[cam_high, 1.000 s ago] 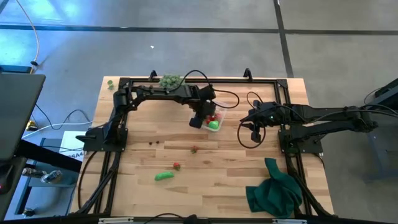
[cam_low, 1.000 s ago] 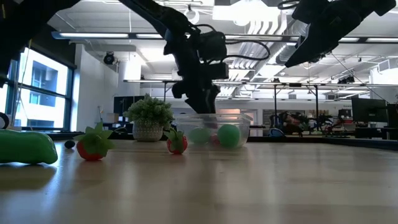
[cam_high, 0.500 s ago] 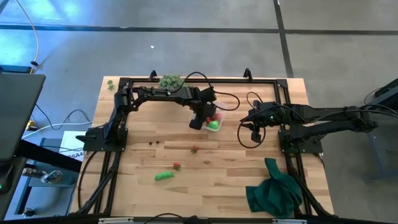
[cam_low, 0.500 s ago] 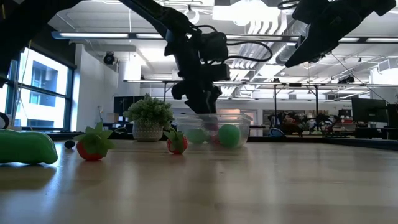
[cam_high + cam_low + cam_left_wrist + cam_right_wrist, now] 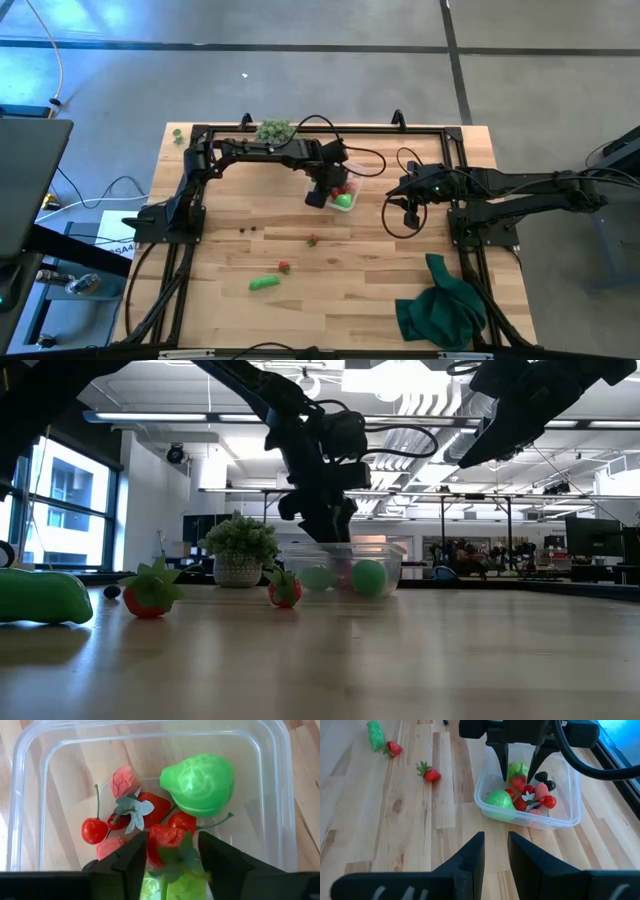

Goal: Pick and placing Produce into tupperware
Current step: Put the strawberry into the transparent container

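Observation:
The tupperware (image 5: 347, 192) (image 5: 280, 795) (image 5: 570, 806) stands on the table's far middle. It holds strawberries, cherries, dark berries and bright green pieces (image 5: 200, 782). My left gripper (image 5: 318, 194) (image 5: 326, 528) (image 5: 170, 862) hangs over it, pointing down into it, open. A red strawberry (image 5: 167, 842) lies on the pile between its fingers. My right gripper (image 5: 410, 206) (image 5: 496, 855) waits open to the container's right, above the table. A green oblong piece (image 5: 263, 284) (image 5: 40, 598), two strawberries (image 5: 284, 267) (image 5: 313, 240) and dark berries (image 5: 250, 231) lie loose on the table.
A green potted plant sits at the far edge, with a small green piece (image 5: 177, 133) at the far left corner. A dark green cloth (image 5: 440, 310) lies bunched at the near right. Black frame rails (image 5: 190, 200) run along both sides.

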You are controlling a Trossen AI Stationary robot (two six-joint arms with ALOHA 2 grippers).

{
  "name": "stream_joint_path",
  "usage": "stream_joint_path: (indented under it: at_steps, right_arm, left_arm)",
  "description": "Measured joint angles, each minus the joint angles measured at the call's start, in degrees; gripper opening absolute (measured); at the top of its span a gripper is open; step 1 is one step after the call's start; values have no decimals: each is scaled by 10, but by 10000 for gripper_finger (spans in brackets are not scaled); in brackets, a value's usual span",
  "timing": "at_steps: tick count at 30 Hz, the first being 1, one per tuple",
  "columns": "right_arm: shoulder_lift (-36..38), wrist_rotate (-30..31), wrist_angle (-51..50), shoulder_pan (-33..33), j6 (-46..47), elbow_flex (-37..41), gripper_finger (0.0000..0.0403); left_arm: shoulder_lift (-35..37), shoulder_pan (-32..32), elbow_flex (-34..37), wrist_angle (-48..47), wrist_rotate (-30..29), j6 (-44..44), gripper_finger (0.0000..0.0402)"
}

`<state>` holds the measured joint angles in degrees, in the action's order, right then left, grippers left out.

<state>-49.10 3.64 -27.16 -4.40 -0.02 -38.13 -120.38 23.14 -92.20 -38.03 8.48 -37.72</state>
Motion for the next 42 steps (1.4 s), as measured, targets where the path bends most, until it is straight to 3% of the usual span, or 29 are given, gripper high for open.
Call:
stream_joint_path:
  at_steps: [6,11,18,27,37,42]
  right_arm:
    - [0,0,0,0,0,0,75]
    - [0,0,0,0,0,0,75]
    - [0,0,0,0,0,0,75]
    - [0,1,0,0,0,0,75]
    - [0,2,0,0,0,0,75]
    - [0,2,0,0,0,0,75]
  left_arm:
    - [0,0,0,2,-4,11,227]
    - [2,1,0,-9,-5,32,247]
    - [45,1,0,-81,0,51,231]
    - [171,-18,0,-134,3,48,201]
    - [254,-104,0,-247,72,-97,187]
    - [242,-159,0,-247,35,-232,186]
